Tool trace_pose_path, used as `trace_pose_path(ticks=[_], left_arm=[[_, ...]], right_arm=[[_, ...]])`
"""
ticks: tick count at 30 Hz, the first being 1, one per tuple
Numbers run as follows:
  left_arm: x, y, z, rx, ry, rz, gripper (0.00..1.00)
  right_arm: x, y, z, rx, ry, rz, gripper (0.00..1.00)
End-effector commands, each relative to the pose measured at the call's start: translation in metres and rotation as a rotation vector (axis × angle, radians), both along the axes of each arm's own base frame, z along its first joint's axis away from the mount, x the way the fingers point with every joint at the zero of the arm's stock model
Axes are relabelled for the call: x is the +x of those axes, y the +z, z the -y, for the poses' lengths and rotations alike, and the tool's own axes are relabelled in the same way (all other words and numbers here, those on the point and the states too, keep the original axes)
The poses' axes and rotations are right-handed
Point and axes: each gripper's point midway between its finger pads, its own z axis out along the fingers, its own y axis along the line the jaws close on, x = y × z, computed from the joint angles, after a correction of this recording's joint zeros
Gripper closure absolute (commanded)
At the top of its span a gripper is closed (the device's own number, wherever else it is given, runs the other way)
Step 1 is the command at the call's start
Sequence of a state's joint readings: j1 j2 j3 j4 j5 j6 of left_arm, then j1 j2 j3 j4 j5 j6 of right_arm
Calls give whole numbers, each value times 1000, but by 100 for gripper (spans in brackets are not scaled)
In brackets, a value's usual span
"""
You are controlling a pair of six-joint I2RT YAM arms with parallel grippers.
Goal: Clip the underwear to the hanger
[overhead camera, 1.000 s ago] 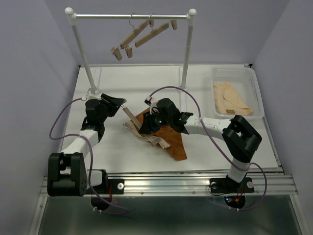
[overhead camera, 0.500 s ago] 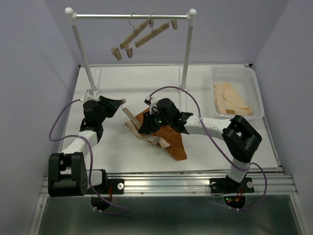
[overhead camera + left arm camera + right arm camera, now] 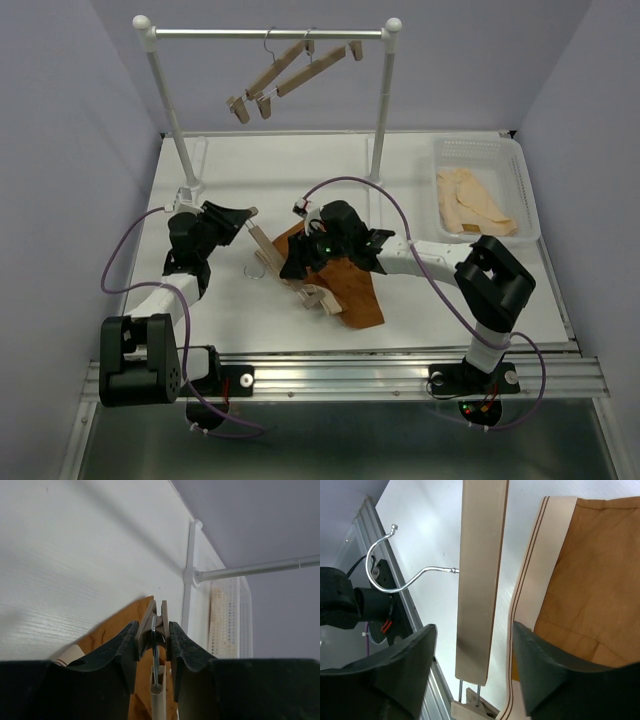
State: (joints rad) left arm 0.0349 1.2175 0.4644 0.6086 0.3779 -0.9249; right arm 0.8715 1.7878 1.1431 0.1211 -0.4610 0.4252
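- Left gripper [image 3: 154, 630] squeezes the stiff, light hanger [image 3: 479, 570] by its end clip [image 3: 149, 622].
- Right gripper [image 3: 474, 635] gapes, empty; limp underwear [image 3: 600, 570] is probably best pinched at its waistband [image 3: 535, 580].

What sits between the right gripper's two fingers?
The hanger bar and the underwear waistband, side by side, seen in the right wrist view.

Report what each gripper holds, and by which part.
Left gripper pinches the hanger by its end clip. Right gripper holds nothing; its jaws stand open astride the hanger.
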Motion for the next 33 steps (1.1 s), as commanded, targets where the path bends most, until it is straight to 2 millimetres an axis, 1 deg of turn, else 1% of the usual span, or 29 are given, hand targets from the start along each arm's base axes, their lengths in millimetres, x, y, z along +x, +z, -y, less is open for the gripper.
trace_pose_path(ticks=[1,3,4,5,6,8,9,10,12,13,14,15,16,17,18,19,20,22,23,24,26,27,29,30,31,32,33], left_arm=[[-4,17,6,18,-58,101,100],[-4,16,8,20,-71,104,100],[-3,16,9,21,-77,105,100],[-4,16,9,19,-81,107,100],[-4,16,11,22,-92,110,100],[-5,16,11,27,-94,113,100],[-5,17,10,28,-93,117,100],[-6,18,10,30,-92,121,100],[-9,16,10,31,-93,115,100],[-11,19,10,30,-92,124,100],[-13,16,9,30,-89,119,100],[-15,16,9,28,-85,119,100],[-19,16,8,27,-83,122,100],[-21,14,8,25,-80,116,100],[-23,14,7,24,-68,115,100],[-26,12,5,25,-56,116,100],[-28,11,4,24,-51,115,100],[-31,11,3,19,-39,120,100],[-34,7,3,20,-38,109,100],[-35,6,3,19,-39,107,100],[-36,3,2,20,-35,102,100],[-37,2,2,21,-35,101,100],[-37,-1,2,22,-37,93,100],[-37,-1,2,23,-37,92,100],[-37,-3,2,23,-37,88,100],[-37,-4,2,23,-37,86,100],[-37,-4,2,21,-37,86,100]], right_arm=[[-8,36,-5,83,100,119,25],[-11,43,-3,90,136,161,17],[-12,46,-2,92,145,175,9],[-15,50,-1,100,161,186,7],[-17,57,1,107,177,218,2],[-20,62,4,106,196,241,0],[-19,69,7,109,193,265,0],[-15,72,8,101,166,268,0],[-2,75,13,70,68,271,0],[6,74,15,53,13,265,0],[21,75,21,32,-62,260,0],[36,75,28,33,-129,219,0],[47,67,33,16,-174,181,0],[57,62,38,12,-218,144,0],[75,60,50,21,-289,82,0],[81,44,53,3,-295,36,0],[88,43,53,3,-297,30,0],[96,36,48,-22,-269,66,0],[93,18,44,-58,-221,38,0],[100,27,35,-43,-186,78,0],[99,26,22,-22,-105,84,0],[108,22,14,-22,-96,93,0],[114,15,6,-21,-74,94,0],[119,-2,2,-39,-81,64,0],[123,1,-3,-27,-75,68,0],[123,-6,-5,-31,-62,57,0],[123,-21,-8,-40,-58,25,0]])
